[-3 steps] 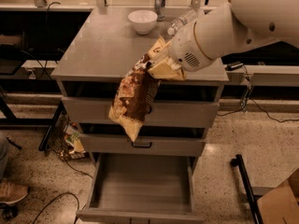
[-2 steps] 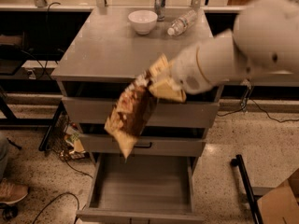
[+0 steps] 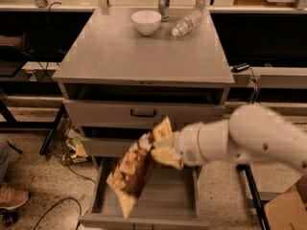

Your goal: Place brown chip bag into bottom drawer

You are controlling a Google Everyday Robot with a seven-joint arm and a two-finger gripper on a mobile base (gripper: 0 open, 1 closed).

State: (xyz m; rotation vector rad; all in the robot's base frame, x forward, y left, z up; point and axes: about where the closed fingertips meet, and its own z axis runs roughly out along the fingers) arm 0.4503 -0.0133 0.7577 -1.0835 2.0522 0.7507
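My gripper (image 3: 160, 150) is shut on the upper end of the brown chip bag (image 3: 133, 172), which has a dark brown middle and pale yellow ends. The bag hangs tilted down to the left, above the open bottom drawer (image 3: 170, 195), whose grey floor and low side walls show under it. My white arm (image 3: 249, 140) comes in from the right, in front of the cabinet. The bag hides part of the drawer floor and the middle drawer's front.
The grey cabinet top (image 3: 120, 51) holds a white bowl (image 3: 146, 21), a metal can (image 3: 164, 3) and a lying plastic bottle (image 3: 187, 23). The top drawer front (image 3: 144, 113) has a black handle. A wire basket (image 3: 64, 140) stands left. A cardboard box (image 3: 288, 210) sits lower right.
My arm and gripper have moved down and towards the front with the bag. The bag went from beside the cabinet top to just above the open bottom drawer.
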